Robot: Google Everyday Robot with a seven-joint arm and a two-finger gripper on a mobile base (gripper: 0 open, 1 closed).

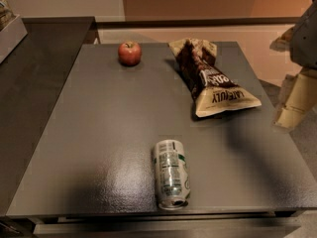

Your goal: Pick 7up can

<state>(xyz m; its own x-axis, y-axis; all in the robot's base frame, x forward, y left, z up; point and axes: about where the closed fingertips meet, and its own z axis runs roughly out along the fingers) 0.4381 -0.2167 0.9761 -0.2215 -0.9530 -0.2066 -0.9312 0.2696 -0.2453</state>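
The 7up can (171,173) is silver-white with green accents and fine print. It lies on its side near the front edge of the dark grey table (99,133), its open top facing the front. My gripper (293,103) shows as a pale shape at the right edge of the view, beyond the table's right side. It is well to the right of the can, farther back, and apart from it.
A red apple (129,53) stands at the back left of the table. A brown and cream chip bag (208,76) lies at the back right. A darker counter (34,73) adjoins the table on the left. A low wall runs behind.
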